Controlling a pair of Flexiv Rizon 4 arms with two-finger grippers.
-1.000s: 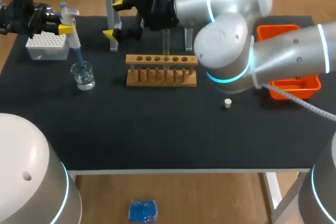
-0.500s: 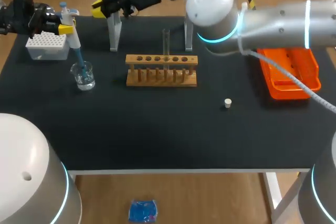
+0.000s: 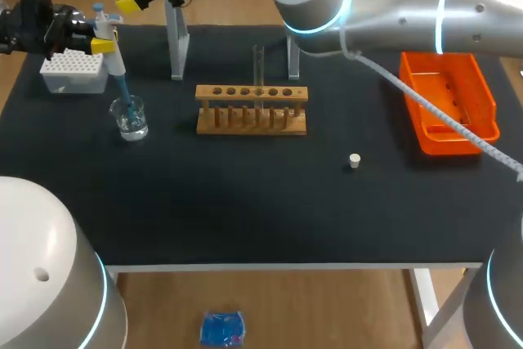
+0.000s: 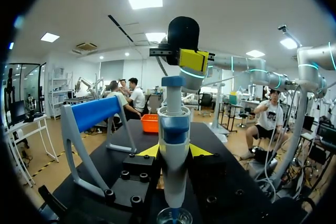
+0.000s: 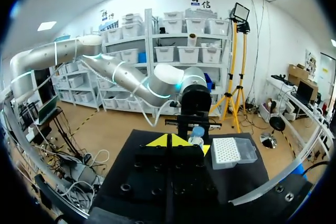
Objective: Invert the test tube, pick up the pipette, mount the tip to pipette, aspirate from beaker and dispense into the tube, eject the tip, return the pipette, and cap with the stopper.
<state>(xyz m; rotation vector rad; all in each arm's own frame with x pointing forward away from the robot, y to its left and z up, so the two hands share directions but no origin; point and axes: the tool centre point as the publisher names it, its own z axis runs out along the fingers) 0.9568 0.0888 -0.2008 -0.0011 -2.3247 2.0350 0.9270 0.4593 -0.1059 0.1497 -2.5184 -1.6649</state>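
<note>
Over on the left of the bench (image 3: pixel 245 202), the left gripper (image 3: pixel 102 41) has its fingers pinching the pipette (image 3: pixel 115 61) from both sides and holds it nearly upright, tilted a little. The blue tip is mounted and reaches down into the beaker (image 3: pixel 131 120), which stands just in front of the white tip box (image 3: pixel 73 71). From the left wrist you see the pipette side-on, with the beaker's mouth at the bottom edge. The right arm comes in from the right and stretches across the back of the bench, high up, past the stand (image 3: pixel 176 46), so its gripper (image 5: pixel 169 140) hangs near the far left corner. Its yellow fingers are pressed together on nothing, and it faces the left arm and the tip box. Mid-bench sits the wooden rack (image 3: pixel 252 112) with the tube (image 3: pixel 258 63) standing upright in one of its middle holes, mouth up. The stopper (image 3: pixel 354 161) lies alone on the dark mat, right of the rack and nearer the front. The orange tray (image 3: pixel 478 132) rests by the right edge, well apart from the rest.
</note>
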